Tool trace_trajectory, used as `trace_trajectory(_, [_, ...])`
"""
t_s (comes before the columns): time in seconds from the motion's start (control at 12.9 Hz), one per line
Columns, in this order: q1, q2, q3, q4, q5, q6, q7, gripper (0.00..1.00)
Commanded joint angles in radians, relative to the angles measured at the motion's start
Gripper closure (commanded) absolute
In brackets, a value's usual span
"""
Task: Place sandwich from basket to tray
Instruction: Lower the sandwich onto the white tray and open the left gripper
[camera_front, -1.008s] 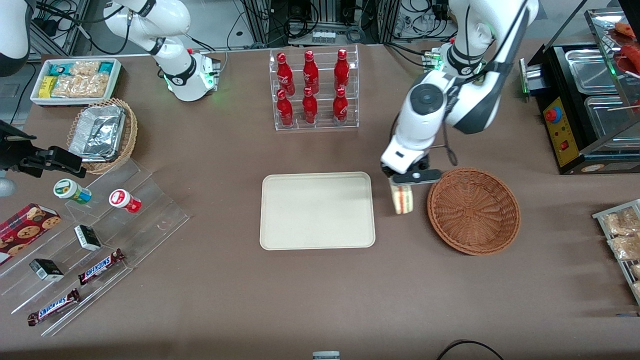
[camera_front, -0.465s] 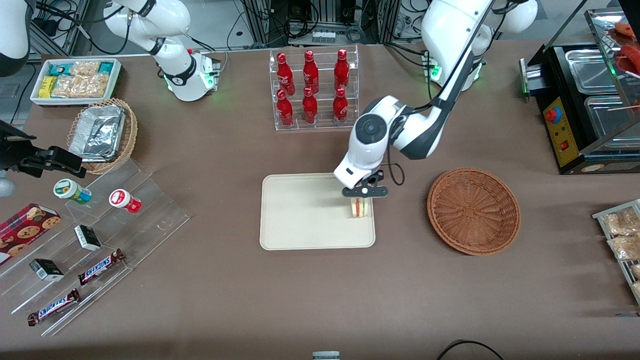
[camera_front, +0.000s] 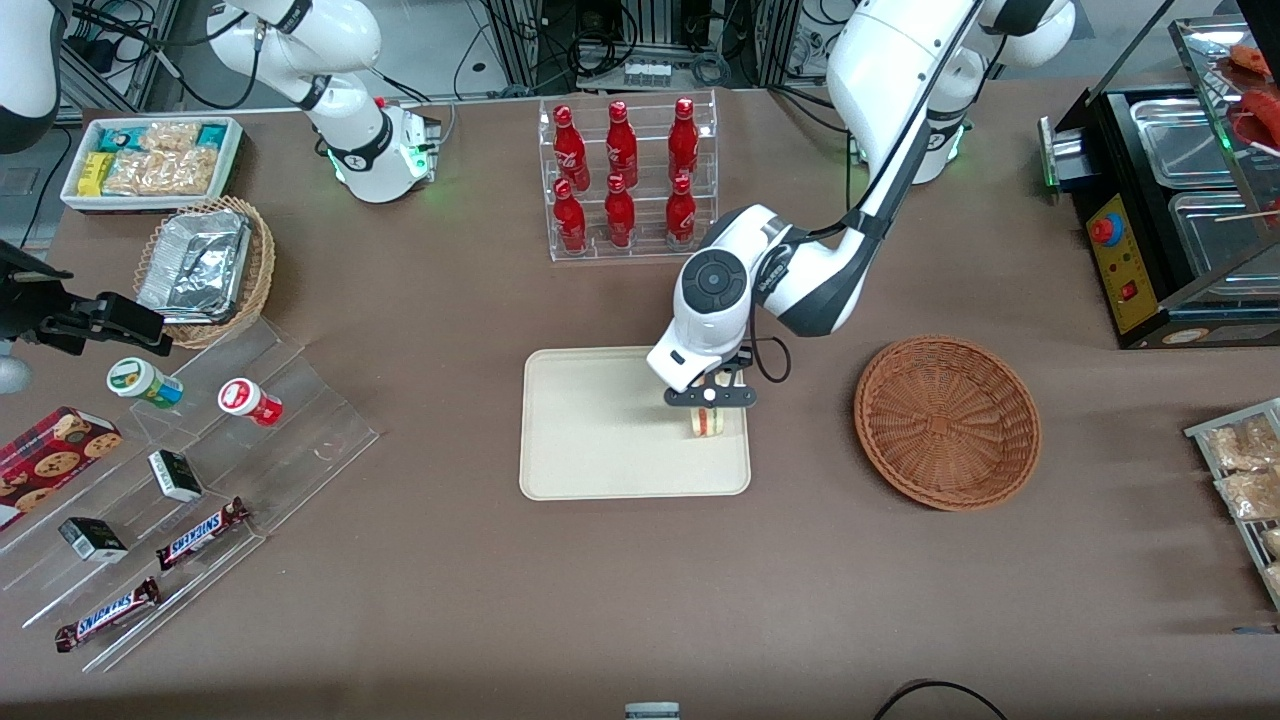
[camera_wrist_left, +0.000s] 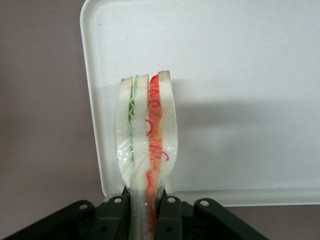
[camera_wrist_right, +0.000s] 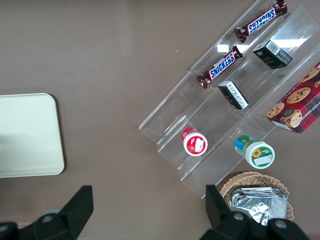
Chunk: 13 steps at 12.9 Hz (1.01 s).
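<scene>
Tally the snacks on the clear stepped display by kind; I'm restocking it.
Snickers bars: 2
Small dark boxes: 2
Round lidded tubs: 2
Red cookie boxes: 1
Total: 7
The gripper, shut on the wrapped triangular sandwich, is over the cream rectangular tray.

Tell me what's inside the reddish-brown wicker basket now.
Nothing: the basket shows only bare weave. The sandwich hangs over the tray, pinched in the left gripper; whether it touches the tray is unclear.
</scene>
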Motion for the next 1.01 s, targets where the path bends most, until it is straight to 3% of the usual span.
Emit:
trace_trajectory(0.0, [0.001, 0.037, 0.002, 0.074, -0.058, -0.024, 0.078, 1.00])
trace_trajectory(0.93, [0.001, 0.138, 0.008, 0.142, -0.044, 0.028, 0.099, 1.00])
